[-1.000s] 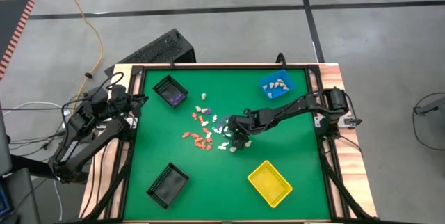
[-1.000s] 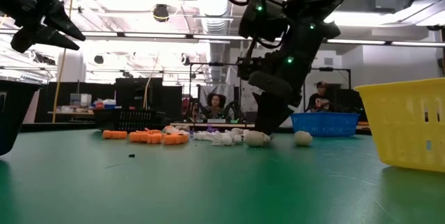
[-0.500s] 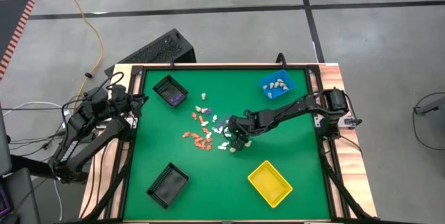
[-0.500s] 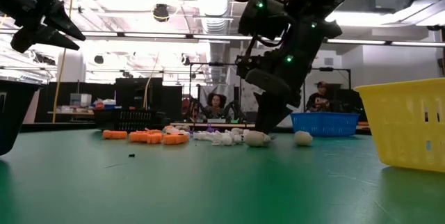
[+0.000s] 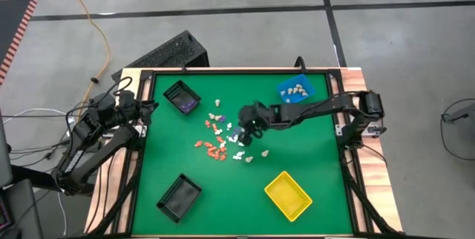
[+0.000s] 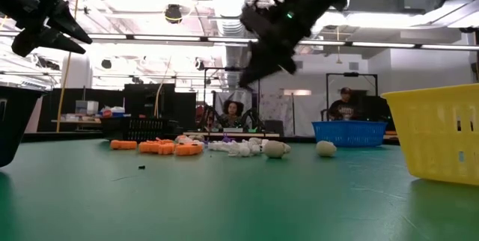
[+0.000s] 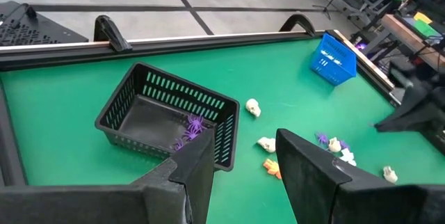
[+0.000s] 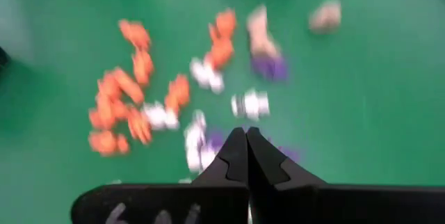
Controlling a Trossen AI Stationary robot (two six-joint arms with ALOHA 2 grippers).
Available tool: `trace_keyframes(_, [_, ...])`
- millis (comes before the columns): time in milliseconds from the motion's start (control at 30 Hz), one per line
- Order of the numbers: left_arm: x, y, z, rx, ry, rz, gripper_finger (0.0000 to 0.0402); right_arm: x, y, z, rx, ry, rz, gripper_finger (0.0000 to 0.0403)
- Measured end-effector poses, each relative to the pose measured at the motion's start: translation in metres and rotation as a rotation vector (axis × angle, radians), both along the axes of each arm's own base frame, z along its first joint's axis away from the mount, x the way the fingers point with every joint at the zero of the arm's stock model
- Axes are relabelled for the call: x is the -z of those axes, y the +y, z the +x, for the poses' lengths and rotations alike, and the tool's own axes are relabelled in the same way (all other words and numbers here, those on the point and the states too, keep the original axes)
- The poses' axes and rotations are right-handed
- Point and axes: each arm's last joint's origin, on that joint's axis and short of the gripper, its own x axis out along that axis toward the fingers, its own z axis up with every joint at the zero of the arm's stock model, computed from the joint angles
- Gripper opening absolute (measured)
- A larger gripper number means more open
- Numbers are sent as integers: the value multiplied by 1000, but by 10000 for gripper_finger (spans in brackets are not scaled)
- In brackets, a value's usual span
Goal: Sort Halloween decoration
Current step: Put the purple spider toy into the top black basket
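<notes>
The right gripper (image 5: 247, 118) is raised above the table (image 5: 312, 157), over the scattered Halloween decoration pieces (image 5: 219, 139) near the middle of the green surface. In the right wrist view its fingers (image 8: 236, 156) are pressed together tip to tip, and nothing shows between them; whether a small piece is pinched there cannot be told. In the low view the gripper hangs well clear of the pile, with no contact to any piece.

The left gripper (image 7: 243, 165) waits at the table's left edge, beside the upper black bin (image 5: 181, 96). Its fingers stand apart and hold nothing.

Location of the pieces:
- Orange pieces (image 5: 211, 148) lie grouped on the left part of the scatter.
- White and purple pieces lie mixed just beside them, toward the centre.
- Two beige pieces (image 6: 275, 149) lie apart at the edge of the pile nearest the yellow bin (image 5: 288, 195).
- Purple pieces (image 7: 191, 128) lie inside the upper black bin.
- Beige pieces (image 5: 299, 89) lie inside the blue bin (image 5: 285, 98).

A second black bin (image 5: 179, 197) stands near the table's lower left corner.
</notes>
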Motion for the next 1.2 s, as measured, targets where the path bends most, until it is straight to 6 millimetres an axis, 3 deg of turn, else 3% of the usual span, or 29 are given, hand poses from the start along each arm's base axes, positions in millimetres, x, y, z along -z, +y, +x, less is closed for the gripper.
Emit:
trace_keyframes(367, [0, 0, 0, 0, 1, 0, 143, -18, -40, 52, -28, -223, -56, 14])
trace_keyframes(700, [0, 0, 0, 0, 1, 0, 143, -17, -69, 128, -118, -366, -84, 14])
trace_keyframes(967, [0, 0, 0, 3, 0, 0, 143, -11, -94, 178, -137, -460, -89, 14])
trace_keyframes(1200, [0, 0, 0, 3, 0, -1, 144, 10, -111, 204, -132, -487, -93, 14])
